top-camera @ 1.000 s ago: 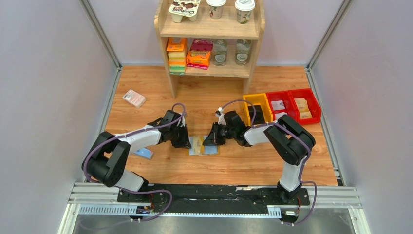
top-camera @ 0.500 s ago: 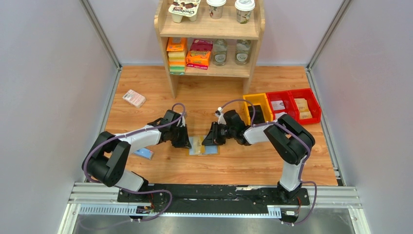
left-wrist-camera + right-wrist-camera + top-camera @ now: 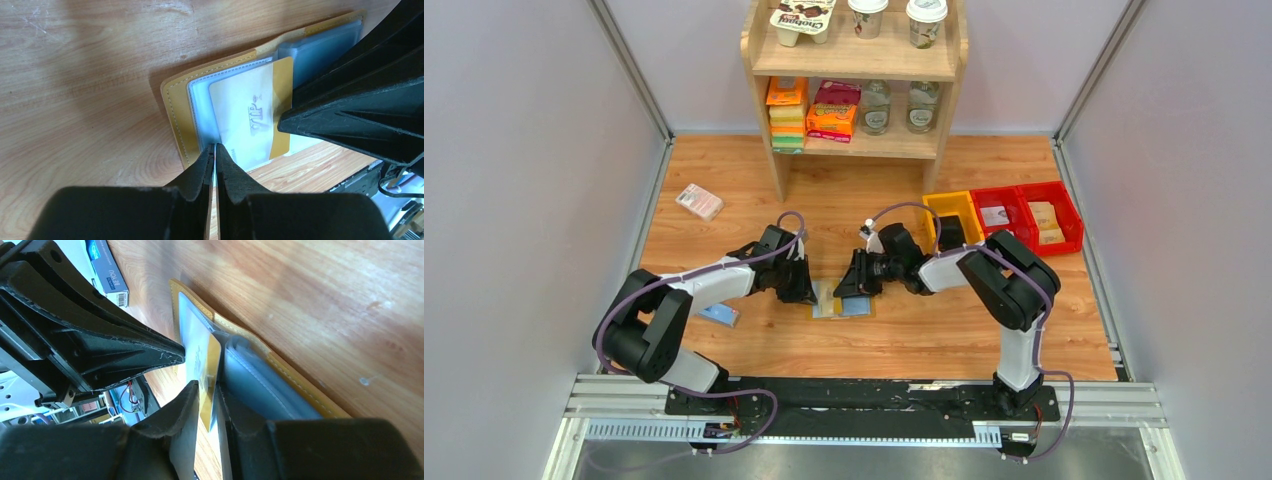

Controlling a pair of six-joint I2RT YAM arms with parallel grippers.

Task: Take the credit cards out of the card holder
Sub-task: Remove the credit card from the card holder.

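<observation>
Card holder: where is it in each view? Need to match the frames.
Top external: card holder lies open just below centre, between the two pincers.
Left wrist: centre to upper right, just beyond the shut left pincer.
Right wrist: diagonal band through the centre.
Shared landmark: the gold card on it, between the tips of the right pincer.

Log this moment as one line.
card holder open flat | left tool shut, tips on holder's edge | right tool part open around yellow card's edge
</observation>
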